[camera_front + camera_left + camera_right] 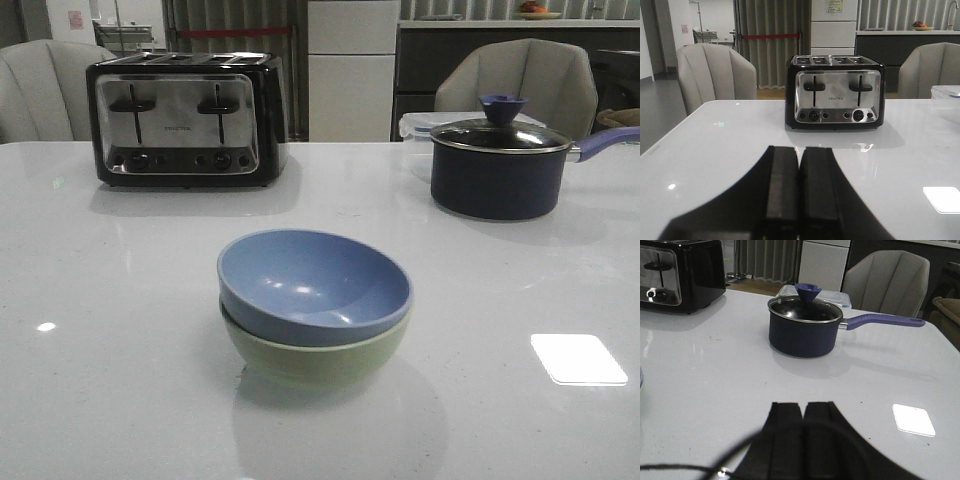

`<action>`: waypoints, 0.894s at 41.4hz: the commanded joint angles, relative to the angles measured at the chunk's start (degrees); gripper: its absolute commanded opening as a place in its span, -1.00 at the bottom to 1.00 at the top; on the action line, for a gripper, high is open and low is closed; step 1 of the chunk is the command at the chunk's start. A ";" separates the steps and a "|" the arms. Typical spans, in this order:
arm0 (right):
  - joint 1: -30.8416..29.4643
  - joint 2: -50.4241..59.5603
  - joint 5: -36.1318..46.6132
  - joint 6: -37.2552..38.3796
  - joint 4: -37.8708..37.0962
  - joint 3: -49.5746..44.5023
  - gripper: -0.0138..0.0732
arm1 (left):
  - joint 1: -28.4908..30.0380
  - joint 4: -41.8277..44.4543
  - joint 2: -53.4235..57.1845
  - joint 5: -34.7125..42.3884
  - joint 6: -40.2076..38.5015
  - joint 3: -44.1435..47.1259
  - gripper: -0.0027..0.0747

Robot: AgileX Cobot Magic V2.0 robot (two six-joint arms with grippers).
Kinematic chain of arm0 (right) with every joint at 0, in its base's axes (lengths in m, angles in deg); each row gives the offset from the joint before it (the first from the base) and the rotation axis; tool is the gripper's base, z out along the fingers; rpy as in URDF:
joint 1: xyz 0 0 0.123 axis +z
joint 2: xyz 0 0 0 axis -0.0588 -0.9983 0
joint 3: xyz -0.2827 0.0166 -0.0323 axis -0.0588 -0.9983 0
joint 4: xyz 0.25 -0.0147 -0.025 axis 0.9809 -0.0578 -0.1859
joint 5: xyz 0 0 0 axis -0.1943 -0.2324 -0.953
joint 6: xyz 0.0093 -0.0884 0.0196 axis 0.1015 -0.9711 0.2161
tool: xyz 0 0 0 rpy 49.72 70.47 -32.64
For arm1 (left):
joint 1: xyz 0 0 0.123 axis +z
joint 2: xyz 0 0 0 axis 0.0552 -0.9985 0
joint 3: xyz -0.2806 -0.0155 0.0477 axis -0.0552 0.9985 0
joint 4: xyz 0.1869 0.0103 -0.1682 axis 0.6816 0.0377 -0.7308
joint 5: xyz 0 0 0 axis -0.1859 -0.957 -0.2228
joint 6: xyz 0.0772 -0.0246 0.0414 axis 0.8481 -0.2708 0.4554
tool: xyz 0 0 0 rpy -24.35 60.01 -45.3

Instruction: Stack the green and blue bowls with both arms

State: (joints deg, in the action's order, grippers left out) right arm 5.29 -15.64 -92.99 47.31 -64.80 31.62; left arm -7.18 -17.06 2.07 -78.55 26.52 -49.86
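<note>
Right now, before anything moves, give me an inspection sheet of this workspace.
Surface: glossy white table, bare apart from the items below; bright light reflections on it.
Job's things: blue bowl sits nested in the green bowl, slightly tilted, at front centre.
Clutter: black and chrome four-slot toaster at back left; dark navy pot with glass lid and purple handle at back right; clear lidded container behind the pot.
Grippers: left tool shut, holding nothing; right tool shut, holding nothing; neither shows in the front view.
Cables: thin black cable beside the right tool.
Surroundings: grey chairs behind the table, curtains and cabinets beyond.
</note>
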 commanded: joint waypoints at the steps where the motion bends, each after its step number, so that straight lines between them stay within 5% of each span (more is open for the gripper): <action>1: -0.42 1.60 7.31 -0.79 -0.07 -0.89 -0.62 | -0.31 0.02 1.17 5.51 -0.44 0.20 -0.69; 17: -0.42 2.61 9.05 -0.66 -0.02 -3.03 -0.62 | -0.31 0.02 1.17 5.41 -0.44 0.20 -0.69; 27: -2.43 3.09 12.55 14.34 -11.11 -3.03 -0.62 | -0.31 0.02 1.17 5.41 -0.44 0.20 -0.69; 37: -2.04 3.09 15.46 14.98 -10.39 -3.03 -0.62 | -0.31 0.02 1.17 5.41 -0.44 0.20 -0.69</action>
State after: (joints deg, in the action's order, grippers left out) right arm 3.27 -13.68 -83.37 62.30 -74.64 28.45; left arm -7.18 -17.06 2.07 -78.45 26.52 -49.86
